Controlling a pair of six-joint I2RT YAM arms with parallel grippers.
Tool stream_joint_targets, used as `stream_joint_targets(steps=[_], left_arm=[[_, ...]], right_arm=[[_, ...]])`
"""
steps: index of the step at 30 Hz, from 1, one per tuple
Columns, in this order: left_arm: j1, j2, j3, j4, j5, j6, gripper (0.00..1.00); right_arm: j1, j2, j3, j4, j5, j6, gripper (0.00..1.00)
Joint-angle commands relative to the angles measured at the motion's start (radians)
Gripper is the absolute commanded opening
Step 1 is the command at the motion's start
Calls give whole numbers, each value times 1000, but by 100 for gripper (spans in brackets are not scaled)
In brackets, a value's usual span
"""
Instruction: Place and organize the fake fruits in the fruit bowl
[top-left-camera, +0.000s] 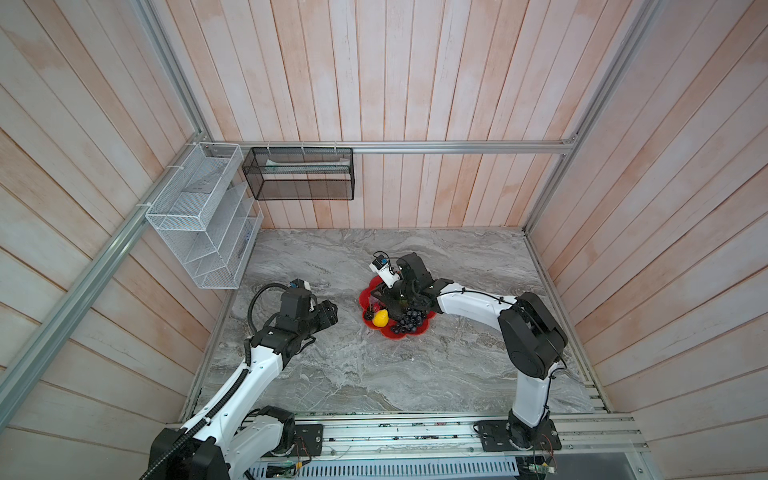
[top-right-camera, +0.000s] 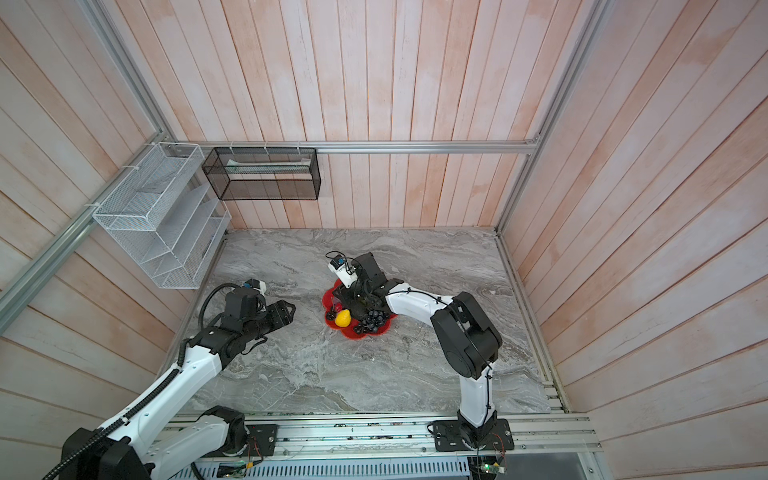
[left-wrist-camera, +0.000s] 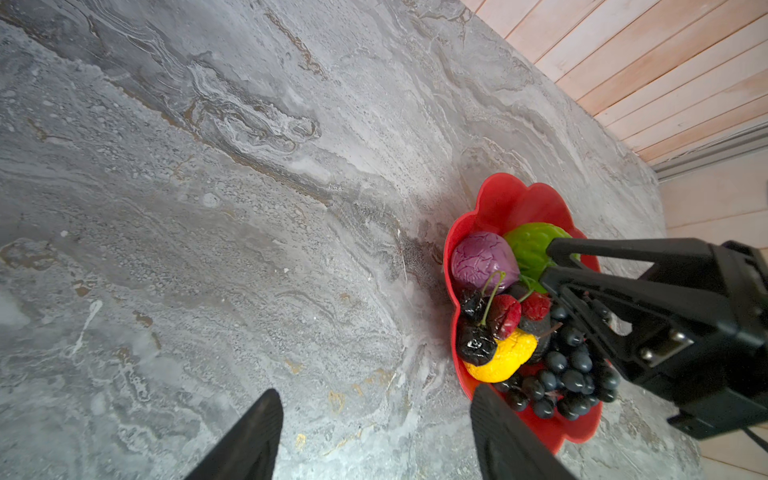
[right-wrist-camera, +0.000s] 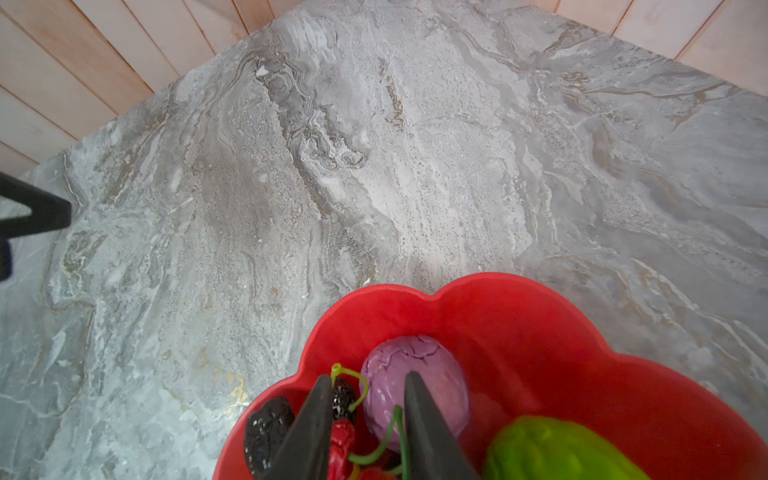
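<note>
Right gripper (right-wrist-camera: 368, 382) down in red bowl (left-wrist-camera: 511, 199), jaws slightly apart, nothing clamped, green stem (right-wrist-camera: 384, 436) between tips, purple fruit (right-wrist-camera: 436, 374) just beside. Left gripper (left-wrist-camera: 376, 395) wide apart, empty, above table (left-wrist-camera: 208, 208) near bowl. Bowl mid-table, also holds green ball (left-wrist-camera: 528, 245), lemon (left-wrist-camera: 507, 357), grapes (left-wrist-camera: 569, 374), strawberries (left-wrist-camera: 536, 305), dark berries (left-wrist-camera: 476, 349).

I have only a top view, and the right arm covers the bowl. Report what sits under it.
Observer: A purple round fruit and a bumpy green fruit lie side by side in the fruit bowl.
Operator: Give me the right hand's state.
Observer: The right hand is open over the fruits, with thin green stems showing between its fingers.
Operator: Now the left hand.
Observer: The left hand is open and empty over the table, short of the bowl.
</note>
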Motion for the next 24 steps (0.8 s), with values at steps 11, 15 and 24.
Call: stream_joint_targets(steps=[11, 15, 24], left_arm=[[5, 96, 117, -12, -19, 20, 100], [5, 188, 229, -4, -82, 94, 100], [5, 47, -87, 620, -273, 476, 100]], right_arm=[[-7, -338, -73, -59, 147, 3, 68], [-46, -464, -121, -87, 285, 15, 81], [-430, -920, -686, 424, 467, -67, 98]])
